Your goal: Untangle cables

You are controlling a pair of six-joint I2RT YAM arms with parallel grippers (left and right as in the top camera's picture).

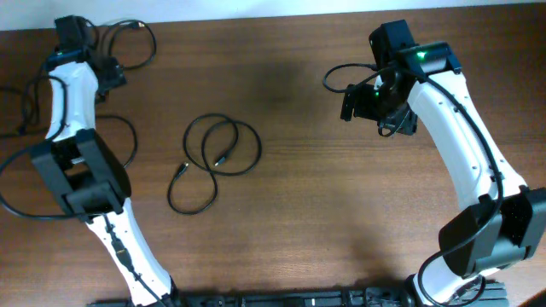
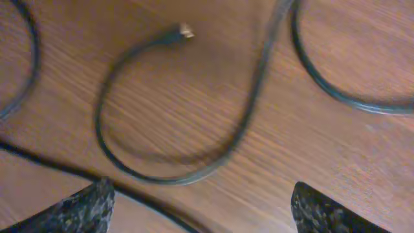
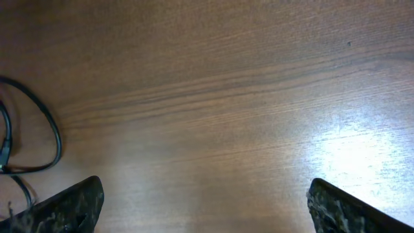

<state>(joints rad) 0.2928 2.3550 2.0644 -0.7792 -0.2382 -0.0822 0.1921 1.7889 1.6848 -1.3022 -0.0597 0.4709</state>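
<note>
Thin black cables [image 1: 213,158] lie in loose overlapping loops on the wooden table, left of centre, with small plug ends showing. Another thin cable [image 1: 147,51] loops at the far left corner. It shows in the left wrist view as a loop [image 2: 240,126] with a metal-tipped plug [image 2: 184,30]. My left gripper [image 1: 109,75] [image 2: 200,197] is open and empty, hovering just beside that loop. My right gripper [image 1: 358,101] [image 3: 206,194] is open and empty above bare wood at the far right, well away from the cables.
Thicker black arm wires curve over the table at the left edge [image 1: 21,205] and by the right wrist [image 1: 337,75] [image 3: 52,139]. The table's far edge [image 1: 256,15] runs behind both grippers.
</note>
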